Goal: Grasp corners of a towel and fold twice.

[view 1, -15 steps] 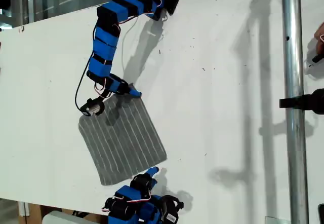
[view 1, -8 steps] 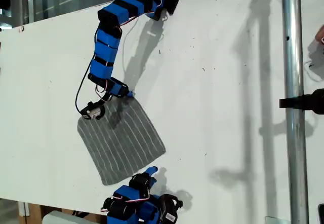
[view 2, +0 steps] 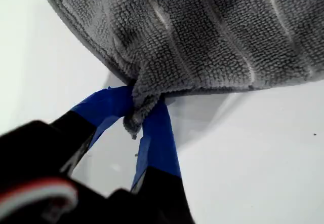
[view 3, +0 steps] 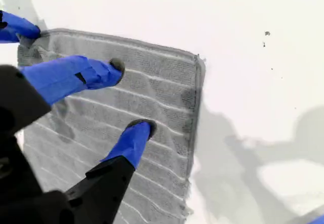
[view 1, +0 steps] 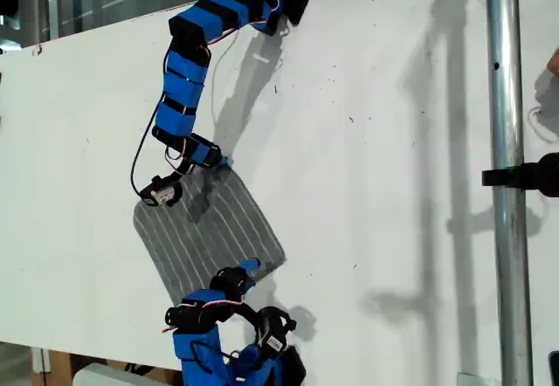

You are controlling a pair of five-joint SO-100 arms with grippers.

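The grey striped towel [view 1: 210, 229] lies flat on the white table in the exterior view's lower left. My first gripper [view 2: 136, 113] is shut on one towel corner [view 2: 135, 102], which is bunched between its blue fingers. In the exterior view this is the upper arm, with the gripper [view 1: 218, 162] at the towel's top corner. My second gripper [view 3: 129, 98] stands open over the towel [view 3: 157, 87], its blue fingertips [view 3: 140, 131] just above or on the cloth, inward of the side edge. In the exterior view it [view 1: 247, 270] is over the towel's lower edge. The first gripper's fingertip [view 3: 17, 29] shows at the far corner.
A vertical metal pole [view 1: 506, 185] with a black clamp [view 1: 528, 176] crosses the exterior view's right side. A person's hand [view 1: 552, 61] shows at that view's right edge. Bare white table [view 1: 376, 185] spreads between the towel and the pole.
The lower arm has moved level out over the towel's lower edge. The upper arm barely moved, and the towel stayed about where it was.
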